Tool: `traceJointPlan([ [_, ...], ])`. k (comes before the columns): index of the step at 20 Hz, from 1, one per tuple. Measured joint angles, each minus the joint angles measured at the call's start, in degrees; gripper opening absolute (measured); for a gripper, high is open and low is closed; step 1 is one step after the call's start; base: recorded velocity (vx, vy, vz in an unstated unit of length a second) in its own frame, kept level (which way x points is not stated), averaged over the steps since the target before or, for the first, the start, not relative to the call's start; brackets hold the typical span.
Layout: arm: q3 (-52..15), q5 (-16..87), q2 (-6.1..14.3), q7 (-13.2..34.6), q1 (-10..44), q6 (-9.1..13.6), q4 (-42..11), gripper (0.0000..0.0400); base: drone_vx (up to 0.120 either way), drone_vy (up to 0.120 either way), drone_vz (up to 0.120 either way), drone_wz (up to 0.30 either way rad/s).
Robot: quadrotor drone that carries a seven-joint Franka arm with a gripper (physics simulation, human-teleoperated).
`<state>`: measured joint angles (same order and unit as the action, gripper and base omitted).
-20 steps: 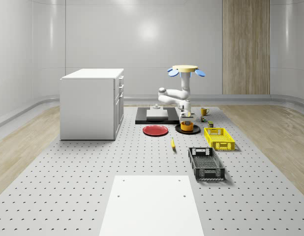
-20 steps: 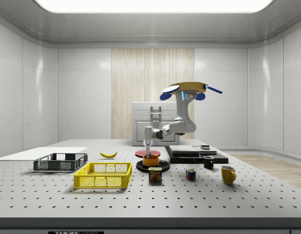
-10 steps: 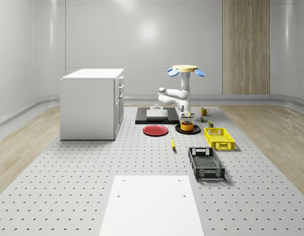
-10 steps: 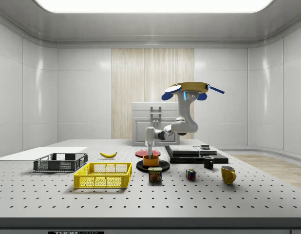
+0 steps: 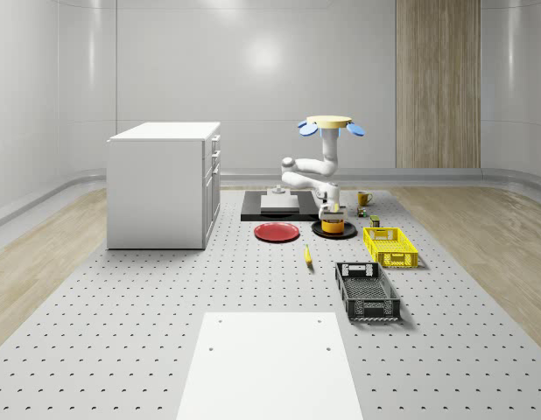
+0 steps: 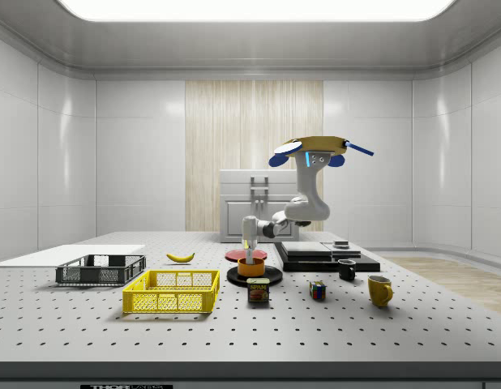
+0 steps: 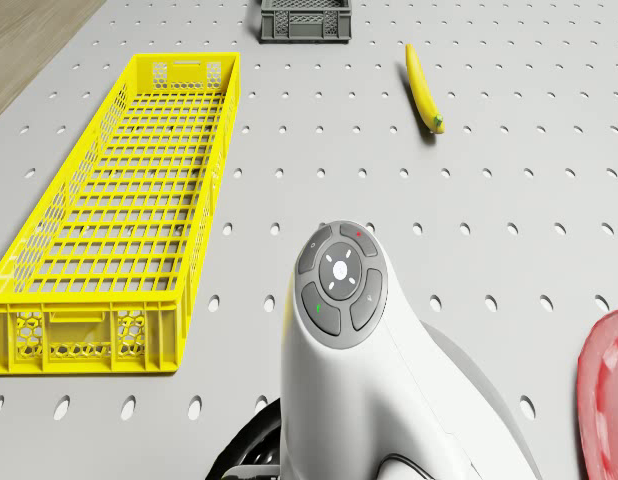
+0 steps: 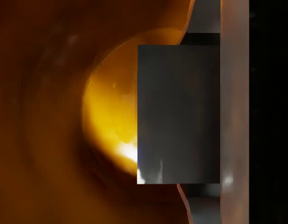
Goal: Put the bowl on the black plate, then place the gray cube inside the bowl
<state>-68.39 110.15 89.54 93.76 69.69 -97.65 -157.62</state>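
The drone (image 6: 319, 147) hovers above the perforated table (image 5: 165, 297), near the black slab (image 5: 253, 210) and the white cabinet (image 5: 161, 184), with its arm (image 6: 303, 207) bent down toward the orange bowl (image 6: 251, 267). The bowl sits on the black plate (image 6: 254, 277), just beside the red plate (image 5: 277, 232). The gripper (image 6: 250, 247) points straight down into the bowl's mouth. In the wrist view the gray cube (image 8: 179, 114) lies against one finger (image 8: 235, 112) (a pale slab along the cube's side), with the bowl's glowing orange floor (image 8: 106, 116) beyond it; whether the fingers grip the cube or stand loose cannot be told. A yellow crate (image 7: 114, 210), a banana (image 7: 422, 88) and a dark crate (image 5: 367, 291) lie on the table, well apart from the bowl.
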Motion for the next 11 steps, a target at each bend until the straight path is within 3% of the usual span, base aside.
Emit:
traceJointPlan([
  [4, -1.3, -1.1, -0.1, -0.1, -0.4, 0.7, -0.5, 0.0372, 0.000, 0.000, 0.000, 0.000],
  [11, -5.6, -5.0, 0.0, -0.2, -1.4, 2.5, -1.9, 0.0395, 0.000, 0.000, 0.000, 0.000],
])
